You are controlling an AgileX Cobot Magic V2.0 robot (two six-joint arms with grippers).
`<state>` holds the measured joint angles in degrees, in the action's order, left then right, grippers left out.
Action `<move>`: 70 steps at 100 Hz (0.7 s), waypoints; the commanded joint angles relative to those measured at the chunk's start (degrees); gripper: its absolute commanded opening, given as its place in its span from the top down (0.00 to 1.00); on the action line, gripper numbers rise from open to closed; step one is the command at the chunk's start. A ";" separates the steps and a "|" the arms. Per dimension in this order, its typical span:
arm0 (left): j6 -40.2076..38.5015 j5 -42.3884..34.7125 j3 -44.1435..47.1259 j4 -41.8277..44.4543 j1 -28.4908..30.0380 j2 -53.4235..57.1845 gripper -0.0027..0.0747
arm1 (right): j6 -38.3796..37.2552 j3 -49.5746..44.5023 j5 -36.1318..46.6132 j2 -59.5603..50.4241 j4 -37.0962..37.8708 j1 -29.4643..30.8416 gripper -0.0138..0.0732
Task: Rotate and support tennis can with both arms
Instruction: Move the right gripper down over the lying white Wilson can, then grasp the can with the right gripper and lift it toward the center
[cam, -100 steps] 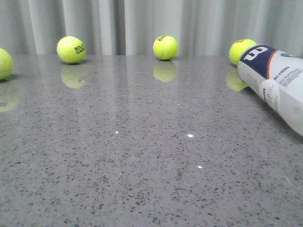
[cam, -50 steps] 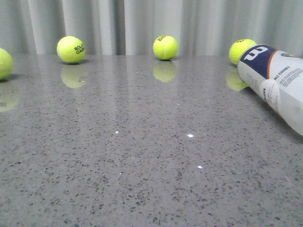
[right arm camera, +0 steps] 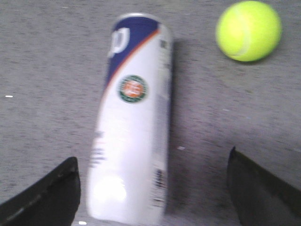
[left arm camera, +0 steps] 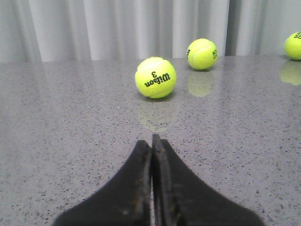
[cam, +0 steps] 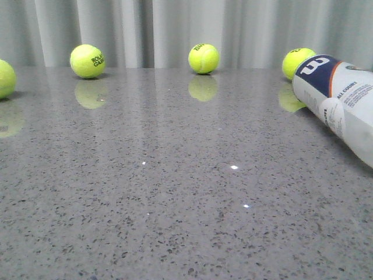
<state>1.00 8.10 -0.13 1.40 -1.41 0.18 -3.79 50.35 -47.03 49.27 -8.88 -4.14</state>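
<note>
White-and-navy cylindrical tennis can (right arm camera: pixel 134 122) lying flat; right gripper (right arm camera: pixel 153 193) spread wide above, left gripper (left arm camera: pixel 153 155) pressed together. Best lowered centred, 2 fingers straddling evenly.

Soft, even light is falling from overhead, leaving the room bright without harshness. The polished grey table (cam: pixel 175 192) is acting like a mirror: pale bands of the curtain (cam: pixel 175 29) are running down its far half, the tennis balls (cam: pixel 204 58) are casting green reflections beneath themselves, and a few tiny white glints are sparkling mid-table. Shadows are staying faint and short. The front view is looking slightly hazy but readable. The left wrist view is holding sharp on the nearest ball (left arm camera: pixel 155 77). The right wrist view is smearing with motion blur, softening the tennis can (right arm camera: pixel 134 117), where a white glare spot is blowing out near its lower end.
</note>
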 commanded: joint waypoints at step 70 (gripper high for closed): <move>-0.51 -4.70 2.63 -0.61 -0.29 2.32 0.99 | -4.51 9.97 5.06 29.46 -6.26 -3.02 0.12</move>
<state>1.00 8.10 -0.13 1.40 -1.41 0.18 -8.25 58.33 -44.83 79.07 -13.59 -7.03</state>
